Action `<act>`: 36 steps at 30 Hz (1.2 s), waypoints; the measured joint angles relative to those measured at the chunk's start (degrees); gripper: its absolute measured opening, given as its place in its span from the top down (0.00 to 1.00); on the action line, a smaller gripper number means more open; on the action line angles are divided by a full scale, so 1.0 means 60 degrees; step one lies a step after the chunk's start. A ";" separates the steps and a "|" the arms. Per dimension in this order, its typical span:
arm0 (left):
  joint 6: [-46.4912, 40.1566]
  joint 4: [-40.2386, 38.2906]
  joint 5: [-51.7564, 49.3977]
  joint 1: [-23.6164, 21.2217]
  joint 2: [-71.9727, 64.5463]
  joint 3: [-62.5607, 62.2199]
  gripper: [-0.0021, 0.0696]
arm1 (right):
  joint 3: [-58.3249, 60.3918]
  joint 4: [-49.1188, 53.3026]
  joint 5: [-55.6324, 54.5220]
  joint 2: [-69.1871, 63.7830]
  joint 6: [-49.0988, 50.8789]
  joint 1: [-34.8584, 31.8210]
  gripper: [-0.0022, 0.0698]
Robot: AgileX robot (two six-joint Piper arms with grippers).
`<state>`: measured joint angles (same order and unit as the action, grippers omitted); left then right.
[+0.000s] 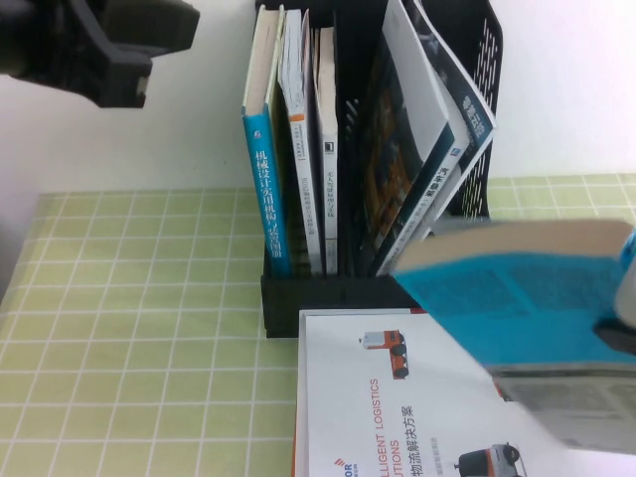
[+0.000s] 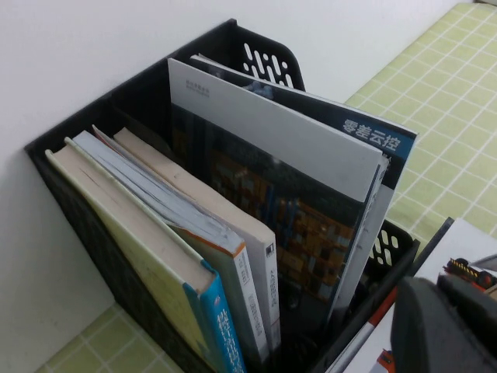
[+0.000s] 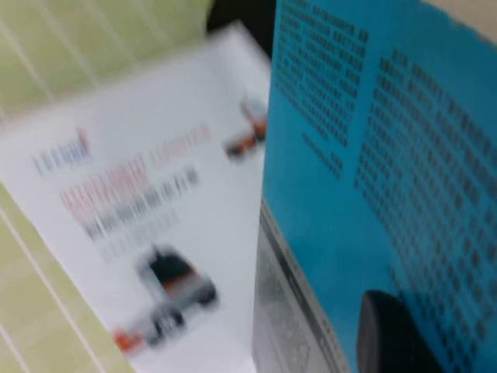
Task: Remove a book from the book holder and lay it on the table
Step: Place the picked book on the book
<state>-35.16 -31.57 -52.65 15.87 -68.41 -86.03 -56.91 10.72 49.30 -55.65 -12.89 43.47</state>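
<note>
The book (image 1: 517,288), cyan and grey cover with pale page edges, hangs tilted in the air in front of the black book holder (image 1: 328,298), at its right end. My right gripper (image 1: 618,298) is shut on the book's right end at the frame's right edge. In the right wrist view a dark finger (image 3: 396,334) presses on the book's cyan cover (image 3: 373,155). My left gripper (image 1: 119,60) is raised at the far left, shut and empty, apart from the holder. In the left wrist view it (image 2: 450,326) hovers beside the holder (image 2: 225,35).
The holder keeps a thick blue-spined book (image 1: 268,189), thinner books and leaning magazines (image 1: 427,149). A white brochure (image 1: 378,417) with orange vehicles lies on the table (image 1: 149,328) under the held book. The gridded cloth to the left is bare.
</note>
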 joint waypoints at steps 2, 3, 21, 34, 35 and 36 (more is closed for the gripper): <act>0.0000 -0.0039 0.0020 0.0000 0.0000 0.0070 0.97 | -0.0125 0.0651 0.0672 -0.0407 -0.0301 0.0000 0.70; 0.0022 -0.0065 0.0020 0.0000 0.0000 0.0098 0.97 | -0.0226 0.1068 0.0826 -0.0601 -0.0389 0.0019 0.70; 0.0303 -0.0108 -0.0368 0.0000 0.0014 0.0130 0.97 | -0.0856 0.5777 0.1791 -0.4876 0.2030 0.4436 0.70; 0.0416 -0.0090 -0.0486 0.0000 0.0613 0.0130 0.97 | -0.0892 0.5959 0.1287 -0.7354 0.3481 0.4540 0.70; 0.0416 -0.0052 -0.0536 0.0000 0.0688 0.0130 0.97 | -0.0892 0.5873 0.1271 -0.7354 0.3549 0.4540 0.69; 0.0416 -0.0008 -0.0572 0.0000 0.0739 0.0130 0.97 | -0.0892 0.5747 0.1271 -0.7354 0.3550 0.4540 0.64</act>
<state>-32.67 -31.62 -56.08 15.87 -63.98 -85.25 -62.27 45.20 56.93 -99.78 8.41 70.72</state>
